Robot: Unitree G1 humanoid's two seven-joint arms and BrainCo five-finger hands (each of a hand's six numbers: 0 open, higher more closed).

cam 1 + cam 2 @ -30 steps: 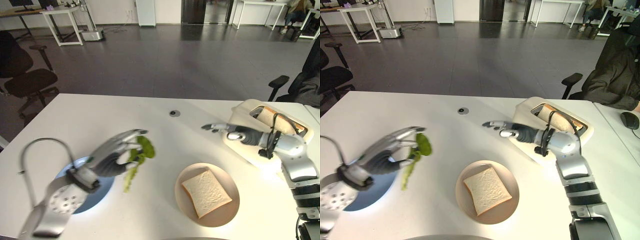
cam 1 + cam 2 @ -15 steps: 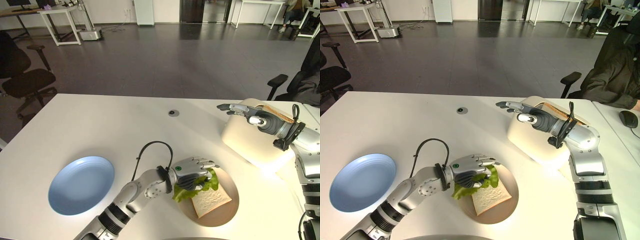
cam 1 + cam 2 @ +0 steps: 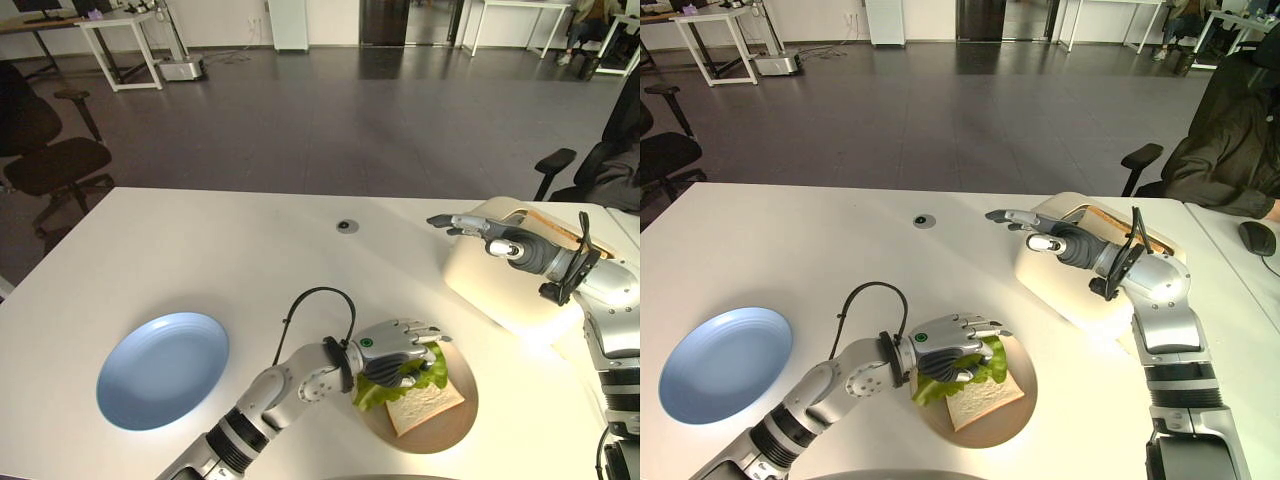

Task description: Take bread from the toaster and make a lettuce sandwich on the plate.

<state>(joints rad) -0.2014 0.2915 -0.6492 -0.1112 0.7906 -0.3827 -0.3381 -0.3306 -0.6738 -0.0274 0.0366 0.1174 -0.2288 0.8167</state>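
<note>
A tan plate (image 3: 466, 398) near the table's front edge holds a slice of white bread (image 3: 430, 404). Green lettuce (image 3: 412, 378) lies over the slice's left part. My left hand (image 3: 395, 346) is over the plate with its fingers nearly straight over the lettuce. The white toaster (image 3: 495, 292) stands at the right, and a bread slice (image 3: 556, 229) sticks up from its slot. My right hand (image 3: 482, 233) hovers over the toaster's left end, fingers stretched out, holding nothing.
An empty blue plate (image 3: 163, 368) lies at the front left. A small round grommet (image 3: 347, 226) sits in the tabletop at the back middle. A computer mouse (image 3: 1260, 238) rests on the neighbouring desk to the right.
My left hand carried the lettuce from above the blue plate to the bread on the tan plate, then edged right. My right hand rose from beside the toaster to above its left end.
</note>
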